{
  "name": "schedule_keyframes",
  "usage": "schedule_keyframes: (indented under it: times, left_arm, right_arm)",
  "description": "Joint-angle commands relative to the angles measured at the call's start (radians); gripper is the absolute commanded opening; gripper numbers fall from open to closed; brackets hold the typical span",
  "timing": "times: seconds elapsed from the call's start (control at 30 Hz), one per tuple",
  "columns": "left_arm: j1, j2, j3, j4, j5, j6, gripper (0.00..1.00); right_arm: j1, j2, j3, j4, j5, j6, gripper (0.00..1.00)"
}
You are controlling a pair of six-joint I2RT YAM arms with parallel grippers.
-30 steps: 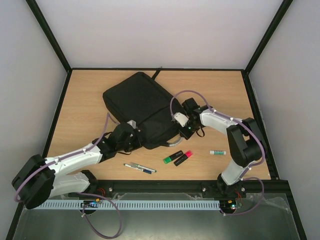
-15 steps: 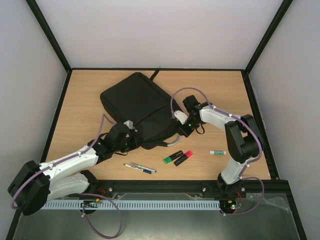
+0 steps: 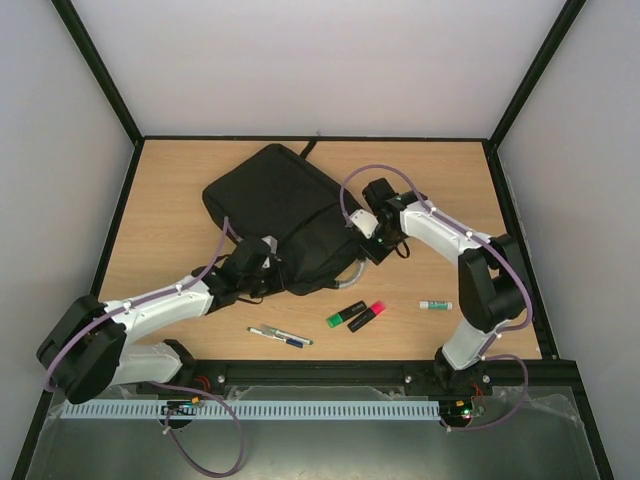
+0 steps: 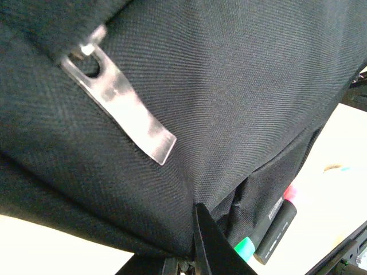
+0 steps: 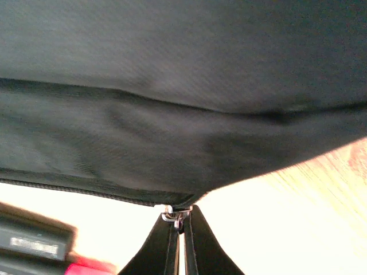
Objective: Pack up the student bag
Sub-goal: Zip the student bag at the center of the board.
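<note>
The student bag (image 3: 285,205) lies on the bench (image 3: 170,200), left end effector (image 3: 268,270) clamped on its near edge, right end effector (image 5: 179,220) pinched shut on a tiny zip pull (image 5: 174,216), which could slip free if the fabric bunches.

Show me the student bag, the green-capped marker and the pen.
student bag (image 3: 275,200), top external view, middle of its fabric face.
green-capped marker (image 3: 343,317), top external view, its black barrel.
pen (image 3: 280,336), top external view, middle of its shaft.
</note>
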Motion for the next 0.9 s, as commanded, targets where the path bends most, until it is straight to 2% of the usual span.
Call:
schedule_keyframes:
  times: [0.0, 0.17, 0.33, 0.37, 0.43, 0.5, 0.63, 0.77, 0.87]
  left_arm:
    - [0.042, -0.029, 0.014, -0.054, -0.046, 0.065, 0.02]
    - [0.091, -0.095, -0.037, -0.078, -0.042, 0.083, 0.02]
    - [0.14, -0.137, -0.072, -0.105, -0.039, 0.106, 0.02]
    - [0.152, -0.141, -0.079, -0.105, -0.036, 0.111, 0.04]
    - [0.177, -0.135, -0.091, -0.081, -0.015, 0.121, 0.15]
    - [0.207, -0.101, -0.09, -0.044, 0.003, 0.132, 0.19]
    - [0.256, 0.009, -0.029, 0.037, 0.013, 0.151, 0.2]
    - [0.296, 0.134, 0.081, 0.115, 0.015, 0.184, 0.2]
    - [0.333, 0.22, 0.174, 0.132, 0.019, 0.232, 0.25]
  right_arm:
    - [-0.087, 0.044, 0.023, -0.12, 0.126, -0.036, 0.01]
    - [-0.134, 0.061, -0.009, -0.066, 0.16, -0.074, 0.01]
    - [-0.135, 0.014, -0.085, -0.041, 0.095, -0.077, 0.01]
    - [-0.132, -0.02, -0.104, -0.04, 0.056, -0.081, 0.01]
    - [-0.113, -0.071, -0.153, -0.039, 0.013, -0.079, 0.01]
    - [-0.077, -0.111, -0.196, -0.038, -0.006, -0.074, 0.01]
    - [0.018, -0.137, -0.245, -0.018, -0.028, -0.044, 0.01]
    - [0.068, -0.09, -0.21, 0.008, -0.084, 0.008, 0.01]
    - [0.107, -0.047, -0.159, 0.025, -0.128, 0.047, 0.01]
